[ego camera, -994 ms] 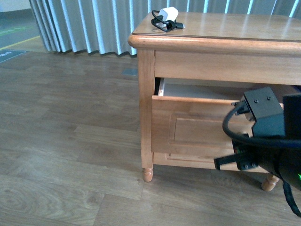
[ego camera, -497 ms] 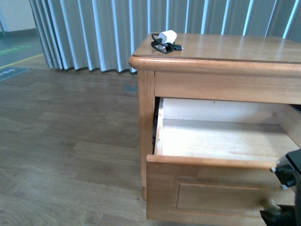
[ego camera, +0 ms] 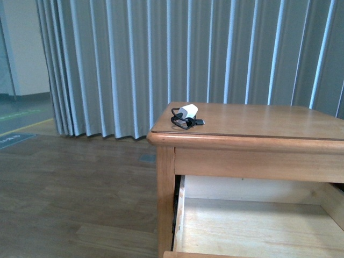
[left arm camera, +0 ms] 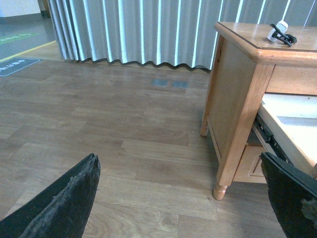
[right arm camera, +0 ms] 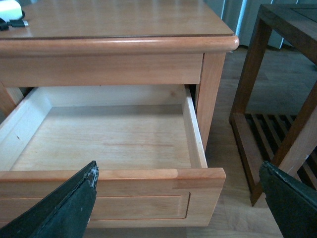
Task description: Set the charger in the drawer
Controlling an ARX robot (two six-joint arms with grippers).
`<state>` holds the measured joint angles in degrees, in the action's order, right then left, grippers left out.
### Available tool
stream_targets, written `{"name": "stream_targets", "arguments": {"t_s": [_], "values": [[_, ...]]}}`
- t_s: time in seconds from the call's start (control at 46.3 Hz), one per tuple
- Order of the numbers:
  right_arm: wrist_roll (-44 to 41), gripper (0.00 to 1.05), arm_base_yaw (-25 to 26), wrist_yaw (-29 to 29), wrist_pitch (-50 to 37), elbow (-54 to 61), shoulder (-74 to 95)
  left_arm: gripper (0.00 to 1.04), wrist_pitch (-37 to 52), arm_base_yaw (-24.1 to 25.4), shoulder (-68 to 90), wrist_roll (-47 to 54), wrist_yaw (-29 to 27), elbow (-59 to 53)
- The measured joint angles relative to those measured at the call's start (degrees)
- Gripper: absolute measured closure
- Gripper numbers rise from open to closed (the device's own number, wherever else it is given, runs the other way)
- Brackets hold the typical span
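The charger (ego camera: pixel 187 113), a small white block with a coiled black cable, lies on the cabinet top near its front left corner. It also shows in the left wrist view, charger (left arm camera: pixel 280 32), and at the edge of the right wrist view, charger (right arm camera: pixel 10 10). Below the top, the drawer (ego camera: pixel 252 189) stands pulled far out, its pale wood inside bare. My right gripper (right arm camera: pixel 178 173) hovers open in front of the drawer (right arm camera: pixel 109 174), holding nothing. Off the cabinet's left side, my left gripper (left arm camera: pixel 178 168) hangs open over the floor, beside the drawer (left arm camera: pixel 292 129). Neither gripper shows in the front view.
Grey pleated curtains (ego camera: pixel 134 64) hang behind the cabinet. Wood-plank floor (left arm camera: pixel 124 129) spreads to the cabinet's left, where a turned cabinet leg (left arm camera: pixel 219 191) stands. A dark wooden slatted stand (right arm camera: pixel 277 99) sits close to the cabinet's right side.
The drawer has come from barely open to far out. The right arm has dropped out of the front view, which now looks higher. The charger has stayed in place.
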<state>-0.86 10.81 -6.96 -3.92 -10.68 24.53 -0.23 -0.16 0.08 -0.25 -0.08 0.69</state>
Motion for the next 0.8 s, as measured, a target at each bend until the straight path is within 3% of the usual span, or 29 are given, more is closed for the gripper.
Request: {"name": "stream_targets", "arguments": {"t_s": [0.194, 0.367, 0.54, 0.799], "values": [[2.0, 0.08, 7.8, -7.8, -1.3, 3.4, -4.7, 0.06, 0.0, 0.0, 0.0, 0.0, 0.0, 0.0], [3.3, 0.08, 13.5, -9.4, -5.5, 6.9, -6.9, 0.06, 0.0, 0.0, 0.0, 0.0, 0.0, 0.0], [4.5, 0.08, 17.0, -11.0, -10.3, 7.8, -4.7, 0.06, 0.0, 0.0, 0.0, 0.0, 0.0, 0.0], [6.2, 0.08, 18.4, -9.9, -13.0, 8.1, -2.3, 0.06, 0.0, 0.0, 0.0, 0.0, 0.0, 0.0]]}}
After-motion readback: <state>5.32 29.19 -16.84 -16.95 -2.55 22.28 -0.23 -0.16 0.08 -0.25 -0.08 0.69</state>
